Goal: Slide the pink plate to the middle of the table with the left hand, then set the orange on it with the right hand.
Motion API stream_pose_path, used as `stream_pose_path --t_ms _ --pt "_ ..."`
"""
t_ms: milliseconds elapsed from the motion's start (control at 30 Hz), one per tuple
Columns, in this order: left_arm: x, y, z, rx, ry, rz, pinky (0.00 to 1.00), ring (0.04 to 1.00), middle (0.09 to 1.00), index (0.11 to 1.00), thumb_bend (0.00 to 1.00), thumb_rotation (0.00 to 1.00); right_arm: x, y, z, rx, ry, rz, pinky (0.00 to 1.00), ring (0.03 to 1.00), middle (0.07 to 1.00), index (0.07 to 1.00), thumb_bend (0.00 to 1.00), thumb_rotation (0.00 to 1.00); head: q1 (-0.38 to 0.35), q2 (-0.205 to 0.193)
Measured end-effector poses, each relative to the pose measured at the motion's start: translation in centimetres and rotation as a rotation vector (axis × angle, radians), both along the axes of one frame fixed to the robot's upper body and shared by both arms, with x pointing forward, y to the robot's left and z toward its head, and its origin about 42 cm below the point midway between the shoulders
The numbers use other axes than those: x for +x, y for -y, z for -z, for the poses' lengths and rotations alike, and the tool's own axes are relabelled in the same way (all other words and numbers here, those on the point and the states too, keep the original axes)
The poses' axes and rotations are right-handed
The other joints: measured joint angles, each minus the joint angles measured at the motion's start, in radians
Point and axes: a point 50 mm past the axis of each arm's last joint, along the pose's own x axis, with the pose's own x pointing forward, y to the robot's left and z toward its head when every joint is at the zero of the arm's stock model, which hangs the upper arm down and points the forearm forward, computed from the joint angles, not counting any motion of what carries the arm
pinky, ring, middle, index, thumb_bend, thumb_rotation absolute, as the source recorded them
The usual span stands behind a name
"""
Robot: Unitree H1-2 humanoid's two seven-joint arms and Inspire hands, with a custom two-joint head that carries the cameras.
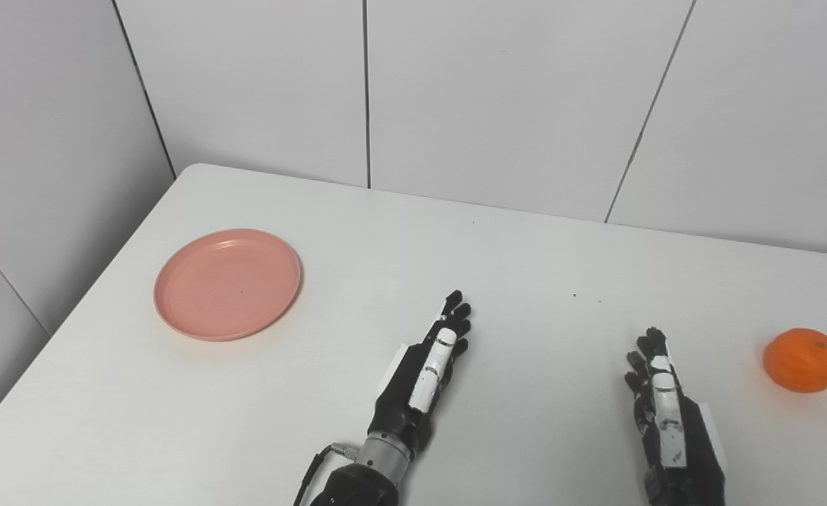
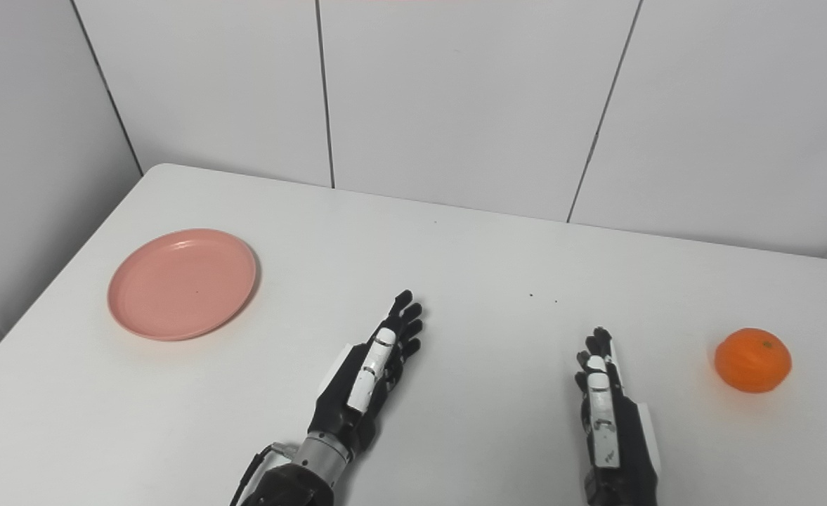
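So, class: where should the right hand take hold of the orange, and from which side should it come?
Probably from above, fingers closing across the widest part of the orange. It sits alone on the table, round and slightly flattened, with nothing beside it. The right hand, open, lies just to its left.

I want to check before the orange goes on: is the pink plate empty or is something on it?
Empty. The pink plate shows only its bare surface, and the orange lies far right on the table.
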Motion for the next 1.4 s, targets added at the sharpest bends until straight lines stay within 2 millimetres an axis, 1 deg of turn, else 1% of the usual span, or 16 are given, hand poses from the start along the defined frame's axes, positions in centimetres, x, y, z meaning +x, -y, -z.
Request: stream_pose_path --t_ms 233,400,567,633,733,933,1300,1400 --pt "0.0 0.0 0.0 -0.002 0.0 0.001 1.0 1.0 1.0 1.0 0.43 1.0 0.0 0.0 0.0 -0.003 0.0 -0.002 1.0 0.987 1.0 1.0 0.21 1.0 -0.003 -0.006" --pt "0.0 -0.2 0.0 0.0 0.001 0.003 1.0 1.0 1.0 1.0 0.42 1.0 0.0 0.0 0.1 -0.003 -0.002 -0.002 1.0 0.992 1.0 1.0 0.2 1.0 0.003 -0.009" --pt "0.4 -1.2 -0.3 0.005 0.014 0.011 1.0 0.999 1.0 1.0 0.41 1.0 0.0 -0.1 0.1 -0.003 -0.001 -0.003 1.0 0.992 1.0 1.0 0.2 1.0 0.008 -0.015" --pt "0.7 -2.0 -0.9 0.009 0.036 0.001 1.0 0.999 1.0 1.0 0.42 1.0 0.1 -0.1 0.1 -0.004 0.0 -0.002 1.0 0.989 1.0 1.0 0.2 1.0 0.009 -0.017" --pt "1.2 -2.7 -1.7 0.005 0.05 -0.008 1.0 1.0 1.0 1.0 0.44 1.0 0.1 -0.1 0.2 0.0 0.001 -0.001 1.0 0.986 1.0 1.0 0.2 1.0 0.011 -0.017" --pt "1.5 -3.4 -2.6 0.021 0.081 0.005 1.0 0.997 1.0 1.0 0.46 1.0 0.1 -0.2 0.2 0.001 0.002 -0.001 1.0 0.99 1.0 1.0 0.19 1.0 0.015 -0.025" --pt "2.3 -4.8 -6.3 0.026 0.172 0.007 0.96 0.971 0.983 0.979 0.47 1.0 0.2 -0.1 0.2 -0.002 0.004 0.0 1.0 0.986 1.0 1.0 0.2 1.0 0.025 -0.026" --pt "2.6 -5.6 -7.5 0.03 0.192 -0.009 0.97 0.966 0.983 0.978 0.47 1.0 0.2 -0.1 0.2 0.003 0.004 0.001 1.0 0.989 1.0 1.0 0.2 1.0 0.028 -0.028"
